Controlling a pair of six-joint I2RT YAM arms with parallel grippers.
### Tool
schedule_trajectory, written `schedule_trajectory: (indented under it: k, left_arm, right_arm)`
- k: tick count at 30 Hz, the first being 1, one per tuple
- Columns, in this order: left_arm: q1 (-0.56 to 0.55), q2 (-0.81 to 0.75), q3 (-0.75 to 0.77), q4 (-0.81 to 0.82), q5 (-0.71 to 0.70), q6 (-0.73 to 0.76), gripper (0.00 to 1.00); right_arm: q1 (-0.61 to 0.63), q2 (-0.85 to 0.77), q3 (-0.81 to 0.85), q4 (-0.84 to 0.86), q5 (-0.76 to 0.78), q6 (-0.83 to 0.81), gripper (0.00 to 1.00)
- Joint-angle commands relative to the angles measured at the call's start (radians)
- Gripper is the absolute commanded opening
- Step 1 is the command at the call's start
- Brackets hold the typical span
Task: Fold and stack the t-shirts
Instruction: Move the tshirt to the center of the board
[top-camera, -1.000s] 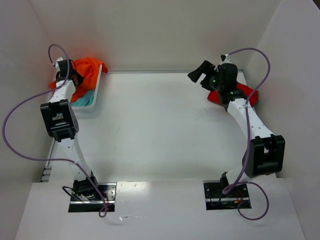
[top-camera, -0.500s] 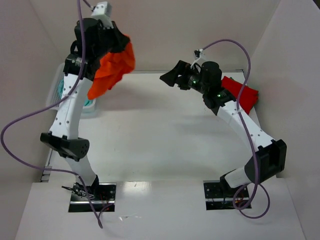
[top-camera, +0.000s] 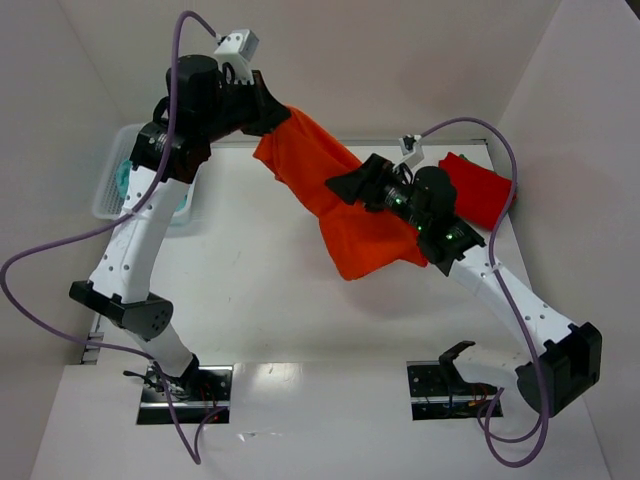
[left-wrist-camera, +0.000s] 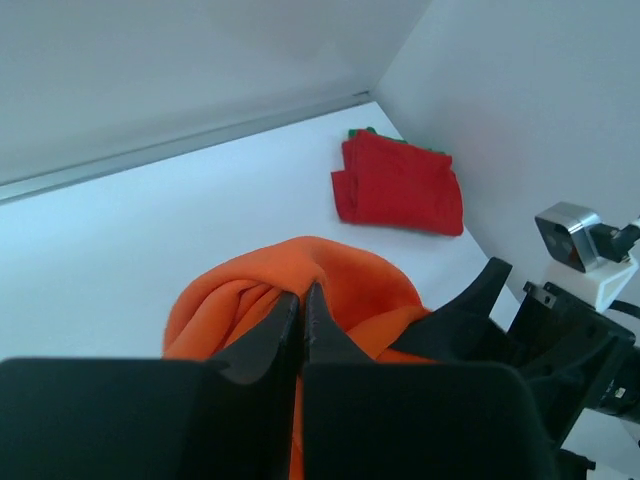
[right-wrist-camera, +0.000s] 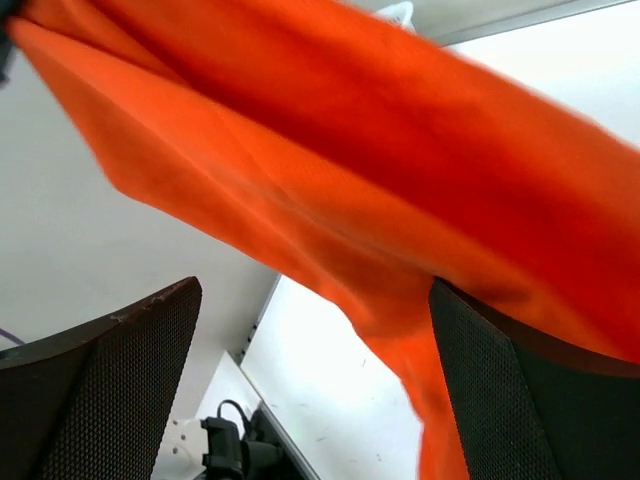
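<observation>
Our right gripper (top-camera: 350, 185) stands spread wide at the orange t-shirt (top-camera: 340, 200), which hangs over the table (top-camera: 250, 280), pinched by our left gripper (left-wrist-camera: 302, 292). Farther back, the folded red t-shirt (top-camera: 480, 195) lies in the right corner.

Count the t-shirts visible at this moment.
2. The orange t-shirt hangs from the shut left claw over the table; the red t-shirt lies folded at the far right corner. A green edge beneath it may be another.
</observation>
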Motion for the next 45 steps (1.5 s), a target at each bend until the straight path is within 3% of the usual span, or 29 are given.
schedule_trajectory:
  k: [1,2,4,5,9,10,11,13,16,17,22,34,39,45]
  left_arm:
    - [-0.004,-0.075,-0.085,0.08,0.077,-0.035,0.02]
    - [-0.004,-0.093,-0.107,0.09,0.082,-0.035,0.02]
    - [-0.004,-0.116,-0.154,0.106,0.087,-0.035,0.02]
    - [-0.004,-0.119,-0.168,0.108,0.087,-0.035,0.03]
    - [-0.004,-0.138,-0.202,0.115,0.078,-0.026,0.03]
    - [-0.004,-0.138,-0.21,0.115,0.078,-0.024,0.03]
    - [-0.004,-0.138,-0.217,0.115,0.078,-0.016,0.03]
    - [-0.004,-0.138,-0.228,0.115,0.07,-0.015,0.03]
    - [-0.004,-0.128,-0.238,0.115,0.062,-0.015,0.03]
    - [-0.004,-0.121,-0.238,0.115,0.059,-0.015,0.03]
    - [-0.004,-0.104,-0.194,0.115,0.098,-0.015,0.03]
    - [-0.004,-0.107,-0.043,0.092,0.136,-0.015,0.06]
    - [-0.004,-0.123,-0.055,0.08,0.122,-0.004,0.07]
    - [-0.004,-0.185,-0.135,0.069,0.084,0.016,0.08]
  right_arm:
    - [0.005,-0.026,-0.061,0.062,0.067,0.02,0.68]
    - [0.005,-0.026,-0.072,0.058,0.083,0.02,0.51]
    - [0.005,-0.026,-0.084,0.026,0.124,0.006,0.07]
    - [0.005,-0.026,-0.084,0.007,0.145,-0.003,0.01]
    - [0.005,-0.026,-0.087,-0.065,0.202,-0.024,0.0]
    - [0.005,-0.03,-0.099,-0.065,0.198,-0.021,0.02]
    - [0.005,-0.045,-0.122,-0.065,0.179,-0.007,0.11]
    - [0.012,-0.068,-0.195,-0.038,0.167,0.007,0.45]
    - [0.038,-0.099,-0.268,-0.029,0.167,0.031,0.81]
    - [0.049,-0.103,-0.287,-0.019,0.167,0.034,0.88]
    - [0.072,-0.103,-0.321,0.018,0.167,0.045,0.97]
    - [0.162,0.103,-0.268,0.056,0.254,-0.023,0.99]
    - [0.167,0.203,-0.231,-0.012,0.366,-0.064,0.99]
    - [0.167,0.134,-0.274,0.018,0.457,-0.041,0.99]
